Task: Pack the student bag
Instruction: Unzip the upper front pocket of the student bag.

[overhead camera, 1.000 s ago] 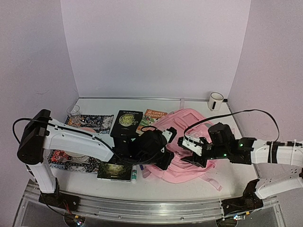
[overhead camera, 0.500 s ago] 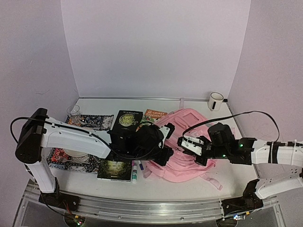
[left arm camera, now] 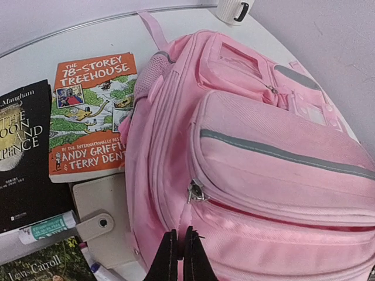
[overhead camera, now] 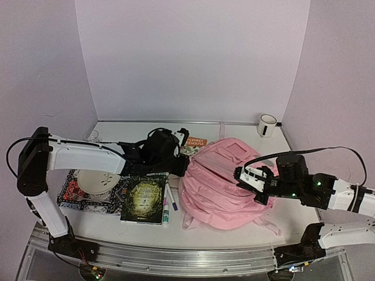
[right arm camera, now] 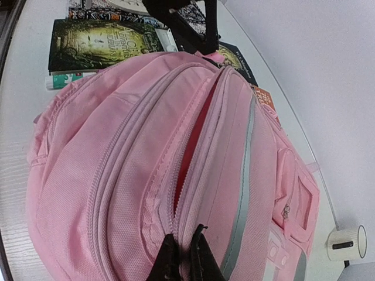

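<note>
The student bag (overhead camera: 220,187), a big soft pink backpack, lies at the table's middle with its front pockets up (left arm camera: 275,146). Its main zip stands partly open, with red lining showing in the gap (right arm camera: 196,126). My left gripper (left arm camera: 177,237) is shut on the pink pull tab that hangs from the metal zip slider (left arm camera: 195,192), at the bag's left side (overhead camera: 184,167). At the zip's other end, my right gripper (right arm camera: 183,241) is shut on the bag's fabric edge, on the bag's right side (overhead camera: 240,174).
Left of the bag lie a green book (overhead camera: 143,199), pens (overhead camera: 170,202), a black book (left arm camera: 20,152), an orange Treehouse book (left arm camera: 88,111) and a cream wallet (left arm camera: 102,205). A plate (overhead camera: 96,181) rests on a patterned cloth. A white mug (overhead camera: 267,124) stands at back right.
My right gripper has shut on the bag's zip edge and drawn right. My left arm pulled back and left with the pull tab, uncovering the green book. The bag now bulges higher.
</note>
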Robot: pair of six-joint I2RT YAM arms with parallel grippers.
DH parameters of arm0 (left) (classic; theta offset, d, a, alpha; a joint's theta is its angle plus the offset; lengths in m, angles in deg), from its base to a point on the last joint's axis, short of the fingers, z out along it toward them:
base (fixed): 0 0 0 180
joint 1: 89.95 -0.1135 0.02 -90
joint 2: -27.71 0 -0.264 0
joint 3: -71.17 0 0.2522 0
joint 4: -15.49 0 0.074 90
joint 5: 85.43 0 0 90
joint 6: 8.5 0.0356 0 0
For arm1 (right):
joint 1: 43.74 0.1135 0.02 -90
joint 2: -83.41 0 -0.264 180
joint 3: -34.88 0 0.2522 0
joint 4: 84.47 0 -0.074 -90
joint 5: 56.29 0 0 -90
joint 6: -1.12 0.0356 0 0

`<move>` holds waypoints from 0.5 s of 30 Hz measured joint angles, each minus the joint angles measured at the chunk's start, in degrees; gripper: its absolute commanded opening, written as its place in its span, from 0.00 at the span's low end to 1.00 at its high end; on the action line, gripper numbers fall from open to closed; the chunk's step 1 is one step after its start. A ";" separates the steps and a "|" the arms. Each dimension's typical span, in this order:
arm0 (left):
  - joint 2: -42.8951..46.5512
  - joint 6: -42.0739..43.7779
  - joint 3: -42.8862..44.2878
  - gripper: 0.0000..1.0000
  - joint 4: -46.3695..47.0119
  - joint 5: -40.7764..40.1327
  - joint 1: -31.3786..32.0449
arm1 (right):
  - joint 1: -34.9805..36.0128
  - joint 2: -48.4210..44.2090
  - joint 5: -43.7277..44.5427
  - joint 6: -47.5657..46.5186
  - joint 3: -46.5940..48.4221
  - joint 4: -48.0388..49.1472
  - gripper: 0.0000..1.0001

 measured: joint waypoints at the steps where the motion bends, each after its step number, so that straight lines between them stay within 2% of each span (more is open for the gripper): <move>1: -0.32 0.64 0.19 0.00 0.04 0.04 -0.51 | 0.02 -0.36 -0.28 0.00 0.02 -0.02 0.00; 3: -1.58 1.88 1.21 0.00 0.05 0.18 -1.13 | 0.00 -1.03 -0.62 -0.04 0.02 -0.24 0.00; 5: -3.34 3.02 2.59 0.00 0.24 0.63 -1.51 | -0.03 -1.37 -0.64 -0.03 0.00 -0.58 0.06; 8: -5.01 3.85 3.71 0.00 0.28 2.41 -1.81 | -0.07 -1.39 -0.72 0.98 0.02 -1.61 0.40; 9: -5.20 3.84 3.74 0.00 0.19 2.95 -1.96 | -0.05 -1.29 -0.99 1.79 0.16 -2.05 0.47; 11: -5.37 3.56 3.69 0.00 -0.31 3.90 -2.48 | -0.04 -0.73 -1.55 3.86 1.19 -2.57 0.52; 15: -5.38 3.05 3.65 0.00 -0.13 5.15 -2.30 | -0.04 2.68 -2.63 9.25 5.95 -2.71 0.52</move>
